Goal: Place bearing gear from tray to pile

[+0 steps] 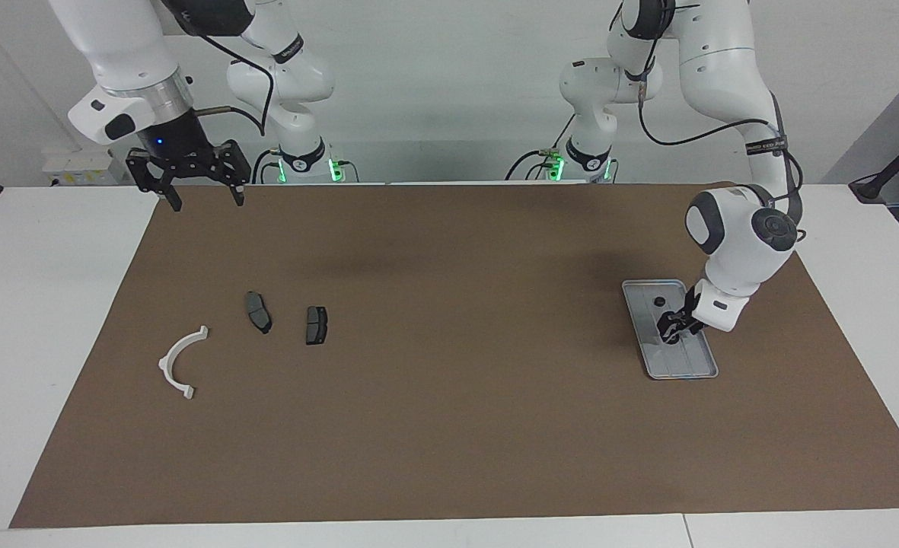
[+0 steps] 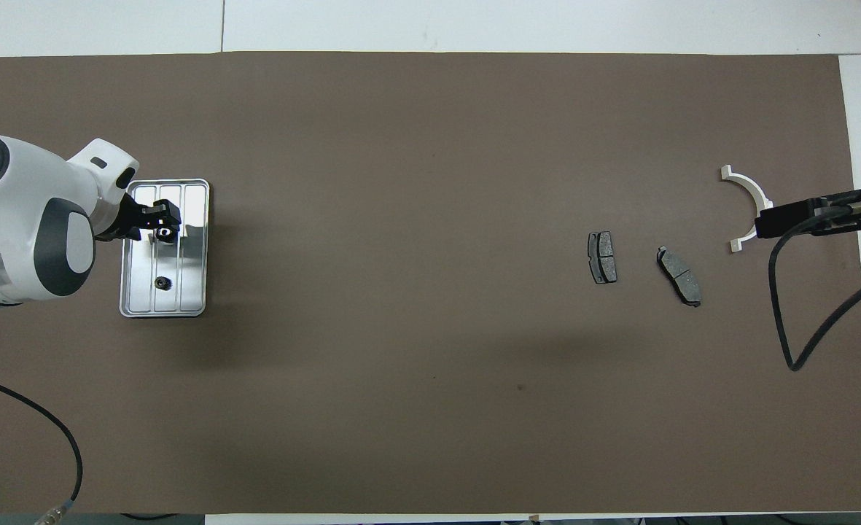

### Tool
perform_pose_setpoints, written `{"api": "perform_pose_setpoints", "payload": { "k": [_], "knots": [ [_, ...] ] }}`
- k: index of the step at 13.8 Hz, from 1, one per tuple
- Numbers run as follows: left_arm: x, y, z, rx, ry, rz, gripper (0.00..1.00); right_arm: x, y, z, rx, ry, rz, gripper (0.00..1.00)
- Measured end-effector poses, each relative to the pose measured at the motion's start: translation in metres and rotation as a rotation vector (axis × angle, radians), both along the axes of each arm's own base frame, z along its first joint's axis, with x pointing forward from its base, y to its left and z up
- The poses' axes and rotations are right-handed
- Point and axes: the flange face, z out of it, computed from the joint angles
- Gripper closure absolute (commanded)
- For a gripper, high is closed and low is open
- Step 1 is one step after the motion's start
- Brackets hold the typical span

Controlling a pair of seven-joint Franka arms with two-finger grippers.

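The silver tray (image 1: pixel 694 367) (image 2: pixel 194 293) lies toward the left arm's end of the table with two small dark bearing gears in it. My left gripper (image 1: pixel 670 332) (image 2: pixel 162 227) is down in the tray, open, its fingers on either side of the gear (image 2: pixel 164 232) that lies farther from the robots. The other gear (image 1: pixel 659 301) (image 2: pixel 160 283) sits free, nearer to the robots. The pile lies toward the right arm's end: a white half-ring bracket (image 1: pixel 179 361) (image 2: pixel 751 198) and two dark brake pads (image 1: pixel 258 311) (image 1: pixel 316 324). My right gripper (image 1: pixel 204 202) waits open, raised over the mat near the bracket.
A brown mat (image 1: pixel 449 426) covers most of the white table. The right arm's black cable (image 2: pixel 802 306) hangs over the mat's edge beside the bracket in the overhead view. The pads (image 2: pixel 602 257) (image 2: pixel 679 275) lie between bracket and mat centre.
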Motion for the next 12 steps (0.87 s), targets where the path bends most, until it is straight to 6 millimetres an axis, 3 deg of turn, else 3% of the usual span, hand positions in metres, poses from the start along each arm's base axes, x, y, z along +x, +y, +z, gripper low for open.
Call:
{"api": "perform_pose_setpoints", "payload": {
  "k": [9, 12],
  "knots": [
    [-0.004, -0.003, -0.009, 0.000, -0.020, 0.007, 0.35, -0.005, 0.005, -0.020, 0.001, 0.037, -0.031, 0.00],
    [-0.004, -0.003, -0.010, 0.000, -0.026, 0.009, 0.42, -0.004, 0.028, -0.036, 0.017, 0.035, -0.141, 0.00]
  ]
}}
